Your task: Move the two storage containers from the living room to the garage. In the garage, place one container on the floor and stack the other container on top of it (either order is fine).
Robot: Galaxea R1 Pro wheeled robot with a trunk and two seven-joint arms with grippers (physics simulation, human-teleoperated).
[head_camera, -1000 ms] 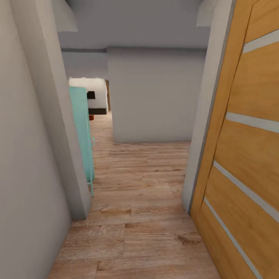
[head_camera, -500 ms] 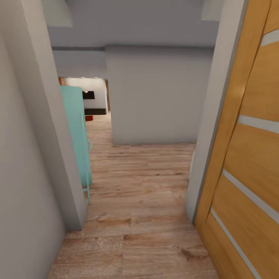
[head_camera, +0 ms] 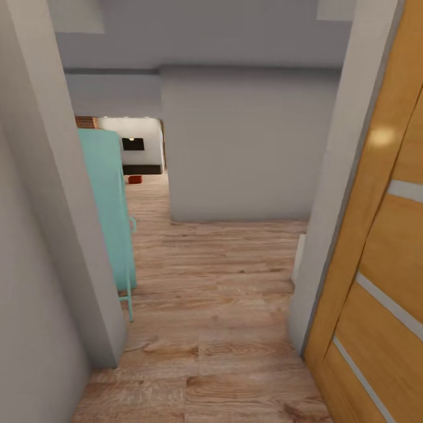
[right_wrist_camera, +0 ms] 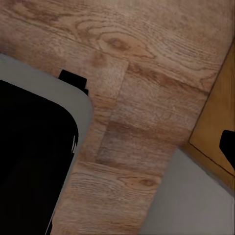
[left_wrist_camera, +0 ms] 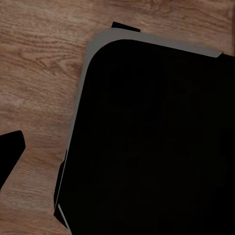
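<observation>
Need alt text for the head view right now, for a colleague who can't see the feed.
A narrow hallway with a light wood plank floor runs ahead between grey walls, an open wooden door at the right. A teal cabinet stands on the left, and a small orange-red object, possibly a storage container, lies on the floor far down the passage.

One orange-red storage container point(head_camera: 135, 179) sits on the far living room floor point(head_camera: 147, 194)

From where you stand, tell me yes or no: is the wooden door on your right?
Yes, the wooden door stands along the right side of the head view, beside the plank floor.
</observation>
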